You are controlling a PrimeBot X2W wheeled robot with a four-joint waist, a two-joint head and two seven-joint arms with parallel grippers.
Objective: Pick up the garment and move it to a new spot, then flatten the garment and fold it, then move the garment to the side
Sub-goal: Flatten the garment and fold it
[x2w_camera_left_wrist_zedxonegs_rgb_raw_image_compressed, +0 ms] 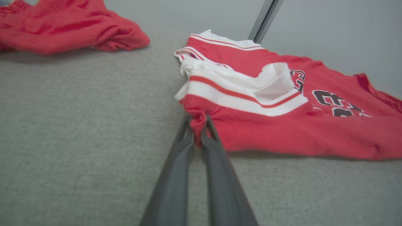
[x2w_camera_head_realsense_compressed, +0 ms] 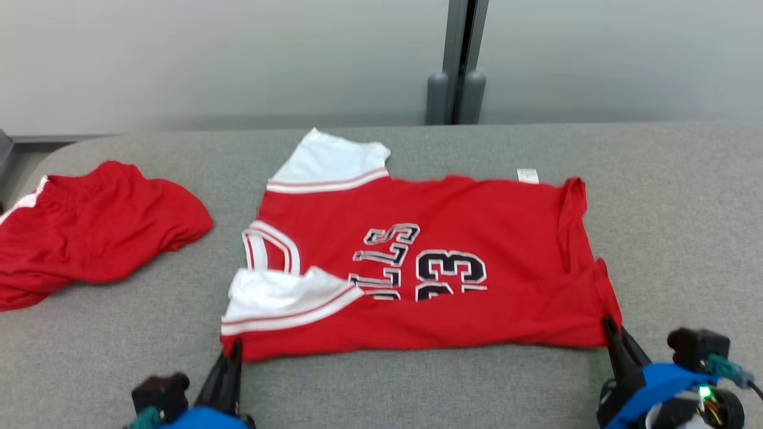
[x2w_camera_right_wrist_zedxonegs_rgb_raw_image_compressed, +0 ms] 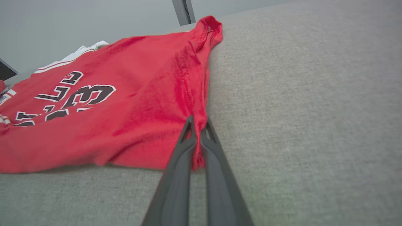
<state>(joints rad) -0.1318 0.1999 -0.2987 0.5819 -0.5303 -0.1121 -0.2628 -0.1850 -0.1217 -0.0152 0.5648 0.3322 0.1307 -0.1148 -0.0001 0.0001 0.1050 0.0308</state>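
At near edge, left claw [x2w_camera_left_wrist_zedxonegs_rgb_raw_image_compressed: 198, 121], right claw [x2w_camera_right_wrist_zedxonegs_rgb_raw_image_compressed: 198, 121] pinch jersey [x2w_camera_head_realsense_compressed: 477, 226].

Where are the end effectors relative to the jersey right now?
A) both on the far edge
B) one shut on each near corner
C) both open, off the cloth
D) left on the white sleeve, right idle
B: the left end effector pinches the jersey at its near-left corner, and the right end effector pinches the near-right corner, with red cloth between each pair of fingers.
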